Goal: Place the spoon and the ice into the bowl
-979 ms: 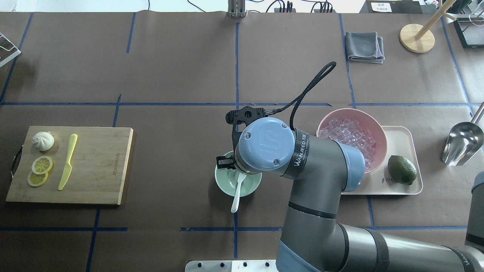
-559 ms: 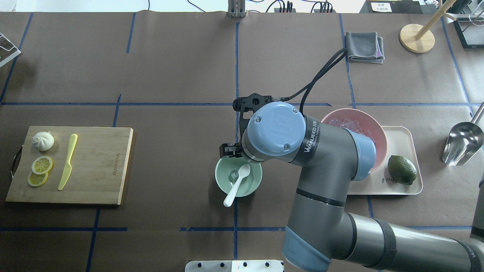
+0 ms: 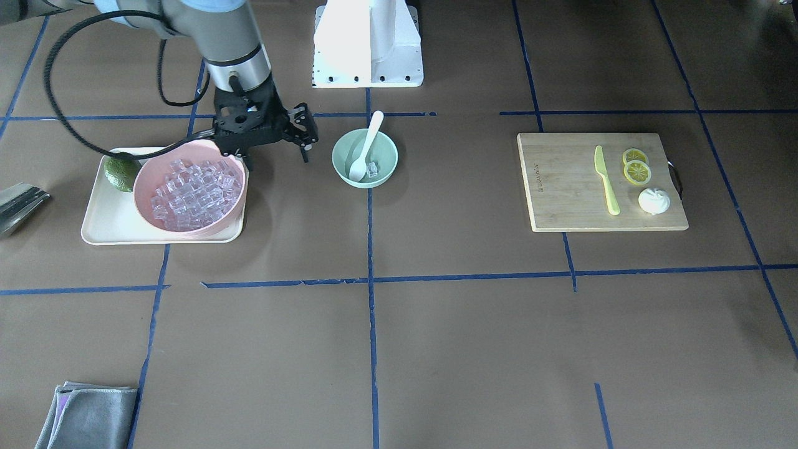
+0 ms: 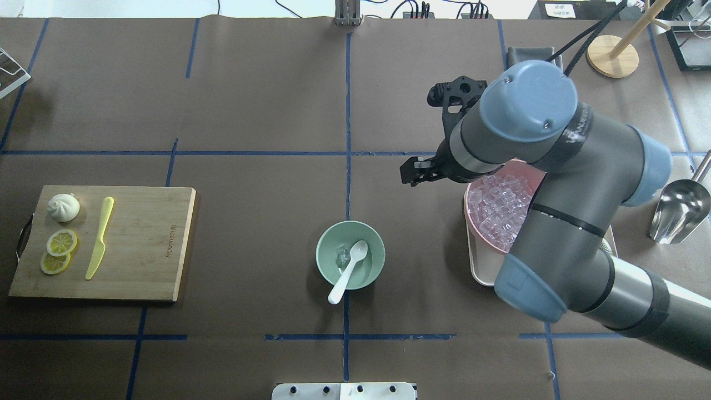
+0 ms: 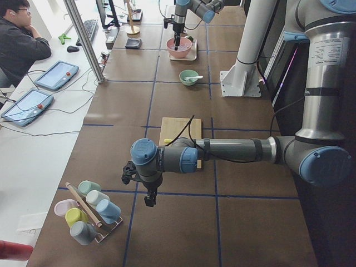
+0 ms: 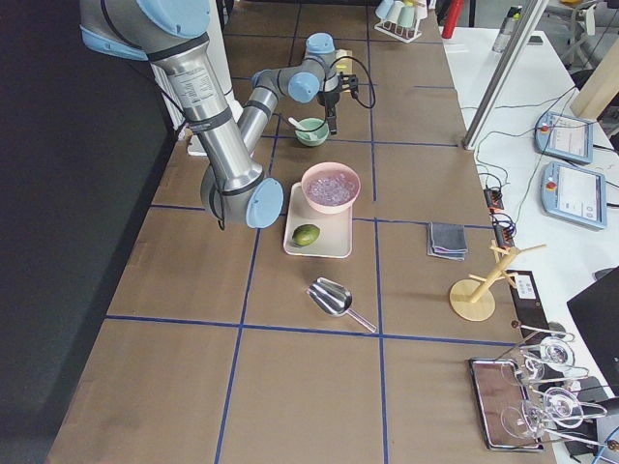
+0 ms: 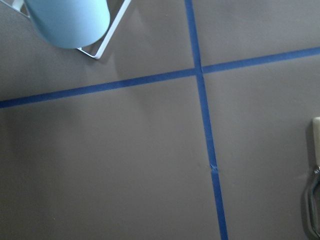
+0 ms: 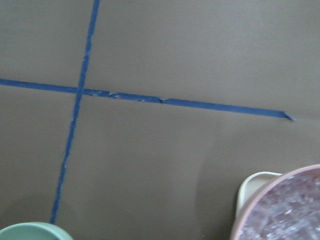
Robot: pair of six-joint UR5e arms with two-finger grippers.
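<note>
The mint-green bowl [image 4: 373, 248] stands mid-table, also in the front view [image 3: 388, 156]. The white spoon [image 4: 349, 269] lies in it, head inside and handle over the near rim. One clear ice cube [image 4: 343, 254] sits in the bowl beside the spoon head. My right gripper [image 3: 274, 156] is open and empty, hanging between the mint bowl and the pink bowl, apart from both. One of its fingers [image 4: 415, 171] shows overhead. My left gripper [image 5: 149, 198] shows only in the exterior left view, far from the bowl; I cannot tell if it is open or shut.
A pink bowl [image 4: 471, 219] full of ice cubes and a lime [image 3: 120, 173] sit on a cream tray [image 3: 100, 218]. A cutting board [image 4: 144, 244] holds a yellow-green knife [image 4: 100, 239], lemon slices and a bun. A steel scoop [image 4: 680, 211] lies far right.
My right arm has moved from over the mint bowl away to the far right, up beside the pink bowl. The ice cube now shows in the bowl; the spoon's handle swung slightly left.
</note>
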